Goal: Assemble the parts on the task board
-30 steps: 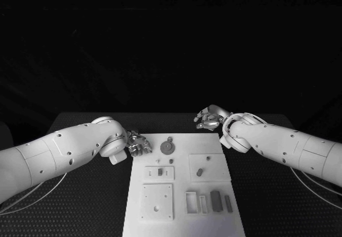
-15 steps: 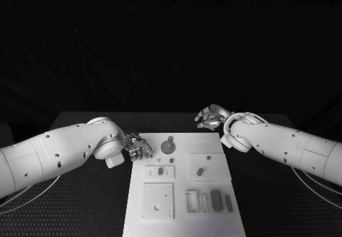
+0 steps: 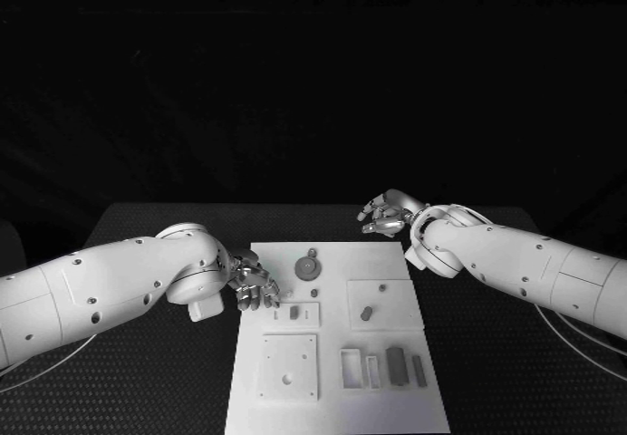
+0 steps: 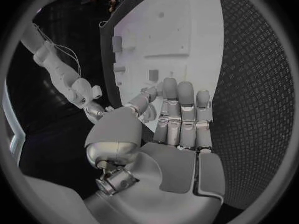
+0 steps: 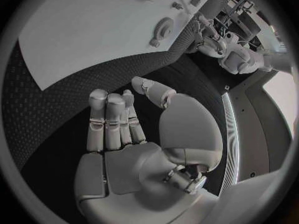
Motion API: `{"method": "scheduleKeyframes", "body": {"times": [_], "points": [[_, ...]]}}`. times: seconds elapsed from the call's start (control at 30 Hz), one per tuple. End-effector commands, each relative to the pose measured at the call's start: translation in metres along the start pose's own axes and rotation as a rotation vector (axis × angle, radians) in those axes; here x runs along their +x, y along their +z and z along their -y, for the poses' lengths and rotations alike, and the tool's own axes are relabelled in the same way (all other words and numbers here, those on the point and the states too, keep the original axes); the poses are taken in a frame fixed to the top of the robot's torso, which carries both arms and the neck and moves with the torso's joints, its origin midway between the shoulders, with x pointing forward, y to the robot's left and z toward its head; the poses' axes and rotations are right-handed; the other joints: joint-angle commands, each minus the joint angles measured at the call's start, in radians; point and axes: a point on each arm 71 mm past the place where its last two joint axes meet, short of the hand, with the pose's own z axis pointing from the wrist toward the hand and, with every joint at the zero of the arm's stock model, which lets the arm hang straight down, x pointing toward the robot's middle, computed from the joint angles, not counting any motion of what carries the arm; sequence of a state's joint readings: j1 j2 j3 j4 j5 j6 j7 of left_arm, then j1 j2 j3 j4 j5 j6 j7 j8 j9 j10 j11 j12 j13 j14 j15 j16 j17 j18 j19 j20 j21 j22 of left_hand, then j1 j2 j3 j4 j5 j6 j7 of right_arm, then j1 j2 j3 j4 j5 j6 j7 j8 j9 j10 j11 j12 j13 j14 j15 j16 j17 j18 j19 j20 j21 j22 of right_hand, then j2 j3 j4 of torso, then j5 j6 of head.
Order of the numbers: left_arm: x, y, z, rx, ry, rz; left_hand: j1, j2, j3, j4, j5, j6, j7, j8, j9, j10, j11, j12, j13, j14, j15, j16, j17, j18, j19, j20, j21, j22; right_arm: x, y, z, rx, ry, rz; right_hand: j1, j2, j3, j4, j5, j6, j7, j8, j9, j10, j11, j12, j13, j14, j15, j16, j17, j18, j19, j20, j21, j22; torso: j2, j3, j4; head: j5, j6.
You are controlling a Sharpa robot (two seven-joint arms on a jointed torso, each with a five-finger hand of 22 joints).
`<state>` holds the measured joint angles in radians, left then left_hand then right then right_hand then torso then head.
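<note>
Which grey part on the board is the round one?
The gear-like disc near the board's far edge, just beyond the left robot hand. The other grey parts are small blocks or upright bars nearer the robot.

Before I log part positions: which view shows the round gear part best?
The head view: the gear lies unobstructed on the task board. The right wrist view shows it small and edge-on; in the left wrist view I cannot pick it out.

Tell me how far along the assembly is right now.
Early, by the look of it. Done: nothing clearly; the gear and small parts lie loose on the board. In hand: probably a small part, in the left; the left hand hovers at the board's edge, the right hand off its far corner. Left: picking and seating the parts.
</note>
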<state>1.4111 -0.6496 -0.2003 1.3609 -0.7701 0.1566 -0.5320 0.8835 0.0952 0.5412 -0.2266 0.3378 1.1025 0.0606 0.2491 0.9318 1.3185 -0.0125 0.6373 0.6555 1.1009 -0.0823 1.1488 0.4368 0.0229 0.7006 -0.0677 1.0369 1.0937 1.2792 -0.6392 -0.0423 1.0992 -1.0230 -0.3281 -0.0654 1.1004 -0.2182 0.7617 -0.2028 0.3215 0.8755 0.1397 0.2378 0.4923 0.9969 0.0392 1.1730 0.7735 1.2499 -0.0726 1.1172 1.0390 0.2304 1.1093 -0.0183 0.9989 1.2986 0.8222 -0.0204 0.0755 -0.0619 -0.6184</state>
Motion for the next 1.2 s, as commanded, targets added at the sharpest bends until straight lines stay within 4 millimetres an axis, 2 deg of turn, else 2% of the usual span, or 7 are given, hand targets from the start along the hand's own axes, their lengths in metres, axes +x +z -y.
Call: {"method": "scheduleKeyframes", "body": {"times": [0.03, 0.13, 0.3, 0.5, 0.63, 0.77, 1.2], "points": [[0.003, -0.001, -0.001, -0.034, 0.055, 0.055, -0.004, 0.01, 0.031, -0.039, 0.009, 0.023, -0.015, 0.003, 0.012, 0.055, -0.047, 0.007, 0.002, 0.005, -0.006, 0.006, 0.002, -0.007, 0.005, -0.113, 0.005, -0.001, 0.0, 0.0, -0.001, -0.008, 0.0, -0.003, -0.004, 0.001, 0.003, 0.002, 0.004, -0.002, 0.011, 0.003, -0.002, -0.002, -0.002, 0.005, -0.001, -0.008, 0.0, 0.004, -0.002, 0.031, 0.0, -0.003, -0.006, 0.001, 0.0, 0.0001, 0.0008, -0.001, -0.001], [0.009, -0.001, -0.001, -0.038, 0.079, 0.061, -0.008, 0.01, 0.032, -0.041, 0.012, 0.026, -0.016, 0.004, 0.014, 0.058, -0.048, 0.008, 0.003, 0.008, -0.007, 0.008, 0.003, -0.006, 0.007, -0.114, 0.007, -0.001, 0.0, 0.0, -0.001, -0.008, 0.0, -0.003, -0.004, 0.001, 0.003, 0.002, 0.004, -0.002, 0.011, 0.003, -0.002, -0.002, -0.002, 0.005, -0.001, -0.008, 0.0, 0.004, -0.002, 0.031, 0.0, -0.003, -0.006, 0.001, 0.0, 0.0001, 0.0021, 0.001, -0.002], [0.017, -0.003, 0.001, -0.037, 0.105, 0.065, -0.009, 0.009, 0.032, -0.042, 0.012, 0.026, -0.017, 0.004, 0.015, 0.06, -0.048, 0.009, 0.004, 0.009, -0.007, 0.009, 0.003, -0.006, 0.008, -0.115, 0.008, -0.001, 0.0, -0.001, 0.0, -0.008, 0.0, -0.004, -0.004, 0.001, 0.004, 0.001, 0.004, -0.002, 0.011, 0.004, -0.002, -0.002, -0.002, 0.005, -0.001, -0.008, 0.0, 0.004, -0.002, 0.031, 0.0, -0.003, -0.006, 0.001, -0.001, -0.0019, 0.0022, 0.001, -0.005], [0.021, -0.003, 0.002, -0.035, 0.122, 0.077, -0.01, 0.009, 0.033, -0.042, 0.012, 0.027, -0.017, 0.004, 0.016, 0.061, -0.048, 0.009, 0.004, 0.01, -0.008, 0.009, 0.004, -0.006, 0.01, -0.116, 0.009, -0.001, 0.0, -0.001, 0.0, -0.008, 0.0, -0.003, -0.004, 0.001, 0.004, 0.001, 0.003, -0.001, 0.011, 0.004, -0.002, -0.002, -0.002, 0.005, -0.002, -0.008, 0.0, 0.004, -0.002, 0.031, 0.0, -0.003, -0.006, 0.001, -0.001, -0.0003, 0.0012, 0.004, -0.005], [0.021, -0.003, 0.004, -0.032, 0.123, 0.08, -0.011, 0.009, 0.033, -0.042, 0.012, 0.027, -0.017, 0.004, 0.016, 0.061, -0.049, 0.009, 0.004, 0.011, -0.008, 0.009, 0.004, -0.006, 0.01, -0.116, 0.01, -0.001, 0.0, -0.001, 0.0, -0.007, 0.0, -0.003, -0.004, 0.001, 0.004, 0.001, 0.003, -0.001, 0.011, 0.004, -0.002, -0.002, -0.002, 0.005, -0.002, -0.008, 0.0, 0.004, -0.002, 0.031, 0.0, -0.003, -0.006, 0.001, -0.001, -0.0011, 0.0007, 0.004, -0.005], [0.021, -0.003, 0.005, -0.029, 0.13, 0.093, -0.012, 0.008, 0.034, -0.042, 0.011, 0.027, -0.017, 0.004, 0.016, 0.061, -0.049, 0.009, 0.004, 0.011, -0.008, 0.009, 0.004, -0.006, 0.011, -0.117, 0.011, -0.001, 0.0, -0.001, 0.0, -0.008, 0.0, -0.004, -0.004, 0.001, 0.004, 0.001, 0.003, -0.002, 0.011, 0.004, -0.002, -0.002, -0.002, 0.006, -0.002, -0.008, 0.0, 0.004, -0.002, 0.031, 0.0, -0.003, -0.006, 0.001, 0.0, 0.0006, -0.0005, 0.006, -0.004], [0.022, -0.003, 0.006, -0.026, 0.135, 0.1, -0.012, 0.008, 0.036, -0.043, 0.011, 0.027, -0.018, 0.003, 0.017, 0.063, -0.049, 0.009, 0.005, 0.013, -0.01, 0.01, 0.004, -0.005, 0.014, -0.118, 0.013, -0.001, 0.0, -0.001, 0.0, -0.007, 0.0, -0.004, -0.004, 0.001, 0.004, 0.002, 0.003, -0.002, 0.011, 0.004, -0.002, -0.002, -0.002, 0.006, -0.003, -0.009, 0.0, 0.004, -0.002, 0.031, 0.0, -0.003, -0.007, 0.001, 0.0, 0.0011, -0.0009, 0.004, -0.006]]}}
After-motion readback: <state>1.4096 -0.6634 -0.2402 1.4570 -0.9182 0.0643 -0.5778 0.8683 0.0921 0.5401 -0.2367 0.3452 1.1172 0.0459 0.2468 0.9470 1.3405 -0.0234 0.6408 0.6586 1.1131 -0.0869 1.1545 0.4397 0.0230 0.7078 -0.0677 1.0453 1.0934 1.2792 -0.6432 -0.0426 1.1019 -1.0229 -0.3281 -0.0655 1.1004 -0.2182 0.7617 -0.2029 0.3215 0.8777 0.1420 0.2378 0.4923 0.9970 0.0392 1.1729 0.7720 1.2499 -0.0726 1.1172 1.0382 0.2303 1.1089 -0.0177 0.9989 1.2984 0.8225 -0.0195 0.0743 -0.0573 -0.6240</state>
